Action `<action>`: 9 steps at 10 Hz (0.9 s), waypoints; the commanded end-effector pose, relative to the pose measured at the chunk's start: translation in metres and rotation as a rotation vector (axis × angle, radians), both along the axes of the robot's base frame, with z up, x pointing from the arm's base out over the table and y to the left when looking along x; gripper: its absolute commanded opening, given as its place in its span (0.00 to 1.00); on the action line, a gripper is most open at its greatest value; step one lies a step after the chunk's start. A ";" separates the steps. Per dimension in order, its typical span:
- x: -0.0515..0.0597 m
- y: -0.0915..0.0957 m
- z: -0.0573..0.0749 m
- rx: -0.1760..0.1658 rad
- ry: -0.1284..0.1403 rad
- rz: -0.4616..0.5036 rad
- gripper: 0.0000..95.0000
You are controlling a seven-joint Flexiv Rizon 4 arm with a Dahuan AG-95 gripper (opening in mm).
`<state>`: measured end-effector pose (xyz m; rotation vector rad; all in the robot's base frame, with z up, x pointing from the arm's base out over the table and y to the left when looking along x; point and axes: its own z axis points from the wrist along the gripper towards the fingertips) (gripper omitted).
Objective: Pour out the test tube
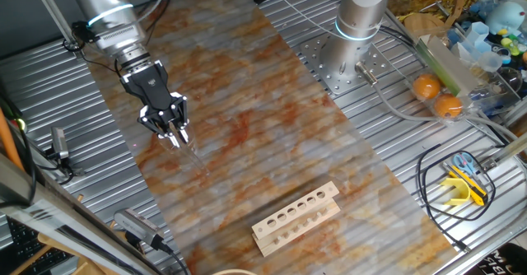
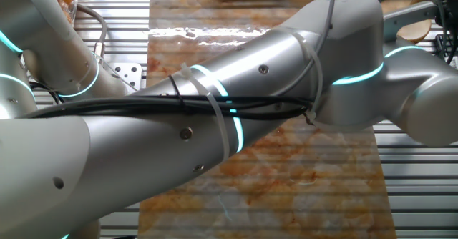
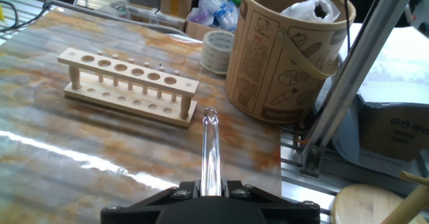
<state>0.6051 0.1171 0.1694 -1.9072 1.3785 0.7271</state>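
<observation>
Test tube (image 3: 211,150) sits clamped between the end effector's (image 3: 210,187) fingers in our hand view, its open mouth pointing away from the camera and its length sloping steeply down toward the bench (image 3: 80,150); in one fixed view we see the end effector (image 1: 174,132) tilted low over the marbled surface, the tube itself barely a glint beyond the fingertips. Our first worry is the grip: only the tube's near end is pinched, smooth glass against narrow jaws, so a quick wrist roll could let it twist or slip out and break on the bench. We cannot tell whether any liquid is inside, and no beaker shows in any view, so whatever is tipped out here would land on the bare surface. Further off, the wooden rack (image 3: 127,83) stands ahead of the tube mouth, and beyond it the paper bucket (image 3: 285,49); a forward sweep could strike either. The other fixed view is blocked by the arm (image 2: 215,124), which limits our check on clearance.
</observation>
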 end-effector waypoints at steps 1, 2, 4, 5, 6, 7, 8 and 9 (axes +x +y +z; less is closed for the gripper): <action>0.000 0.001 0.000 0.009 0.000 -0.007 0.00; 0.000 0.001 0.000 0.009 0.001 -0.009 0.00; 0.000 0.001 0.000 0.013 0.001 -0.010 0.00; 0.000 0.001 0.000 0.014 0.000 -0.009 0.00; 0.000 0.001 0.000 0.015 0.002 -0.010 0.00; 0.000 0.001 0.000 0.016 0.003 -0.011 0.00; 0.000 0.001 0.000 0.017 0.004 -0.012 0.00; 0.000 0.001 0.000 0.017 0.004 -0.012 0.00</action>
